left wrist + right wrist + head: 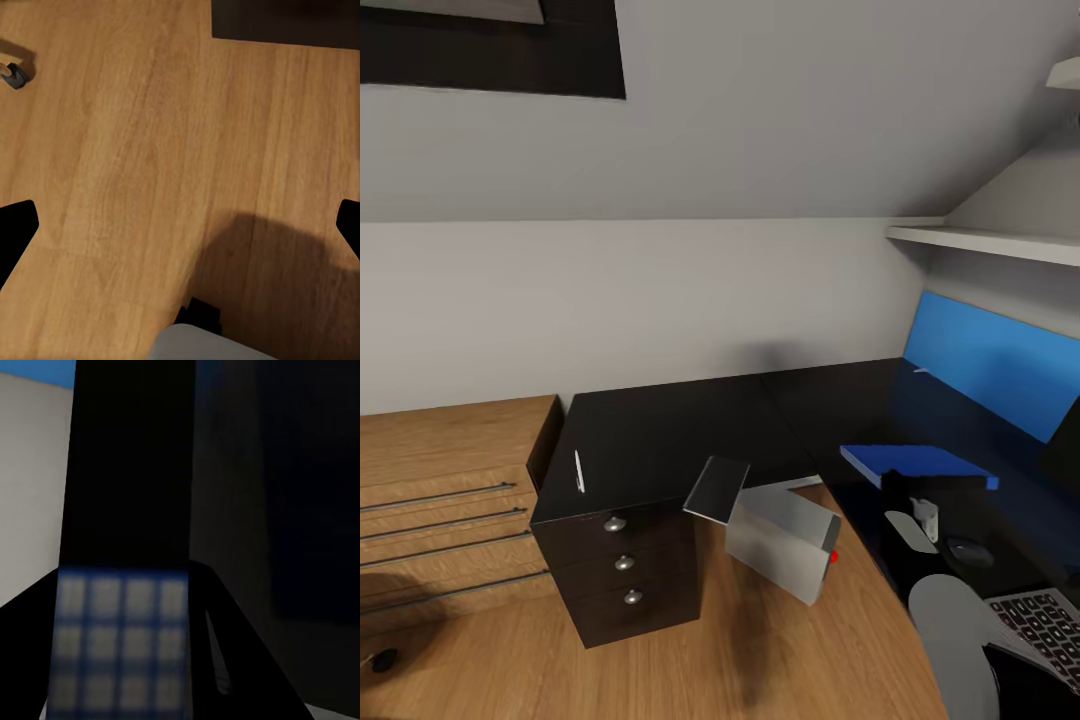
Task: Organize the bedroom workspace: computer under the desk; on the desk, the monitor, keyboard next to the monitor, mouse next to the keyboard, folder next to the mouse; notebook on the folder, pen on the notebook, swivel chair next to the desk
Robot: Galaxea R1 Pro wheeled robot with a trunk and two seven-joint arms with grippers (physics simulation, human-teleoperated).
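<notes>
**Seating the blue folder on the black surface beside the mouse**

Head view: the blue folder is held over the L-shaped desk (pixel 660 430), with the mouse (pixel 968 548) just in front of it, and the keyboard (pixel 1045 620) near the front edge, next to the right arm (pixel 950 630). A pen (pixel 578 470) lies above the drawers. The notebook (pixel 715 488) stands tilted off the surface edge, against the computer (pixel 780 540), which rests askew on the floor (pixel 780 650).

Right wrist view: the folder's blurred, checked side lies between the fingertips of the right end effector (pixel 120 675). It is at the folder, pinching it.

Left wrist view: the left end effector (pixel 180 225) hangs over bare floor with its fingertips (pixel 15 232) spread wide, holding nothing.

The folder is best kept flat, lowered rather than slid, squared to the surface edge, and kept clear of the mouse and keyboard. The left arm should stay low and away.
</notes>
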